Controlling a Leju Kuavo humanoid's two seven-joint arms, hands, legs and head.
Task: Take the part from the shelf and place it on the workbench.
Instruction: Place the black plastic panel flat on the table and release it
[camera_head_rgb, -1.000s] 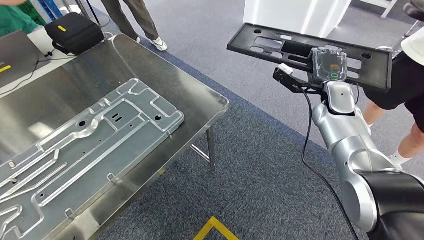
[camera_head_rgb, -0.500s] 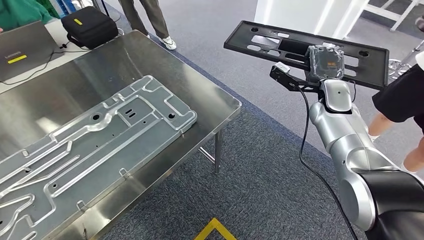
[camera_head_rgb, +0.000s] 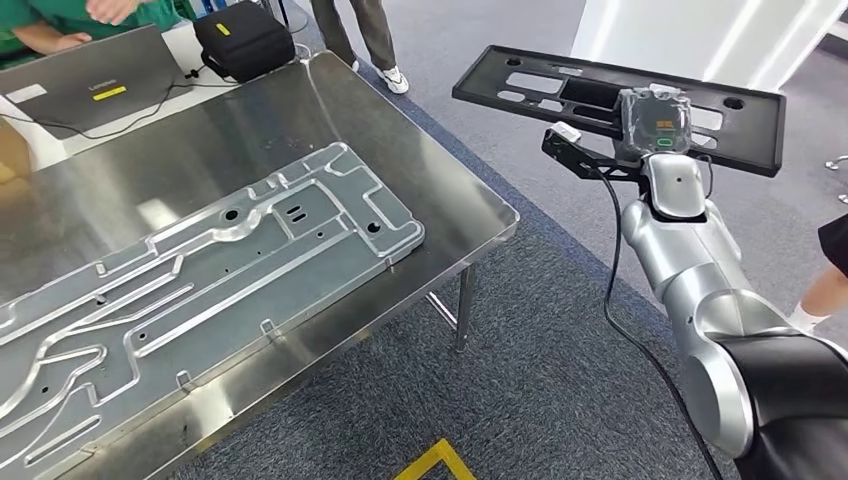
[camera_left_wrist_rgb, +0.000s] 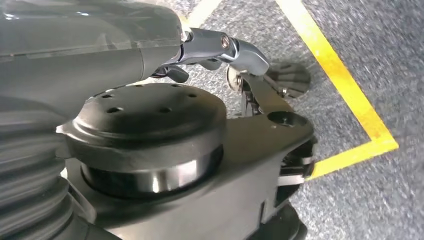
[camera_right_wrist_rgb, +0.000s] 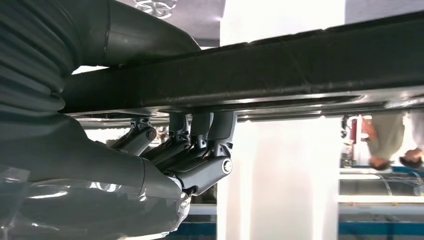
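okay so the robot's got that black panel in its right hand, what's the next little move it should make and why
Probably swing the right hand left, toward the workbench. The black panel it holds hangs over the carpet, off the bench's corner. The silver plate fills much of the near side, so the bare steel behind it looks the likelier landing spot.

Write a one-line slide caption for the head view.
Right hand holds the black part in the air beside the steel workbench, not yet set down.

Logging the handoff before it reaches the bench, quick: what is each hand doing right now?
Left hand: open and empty, above the carpet.
Right hand: holding the black part, fingers clamped on its edge.
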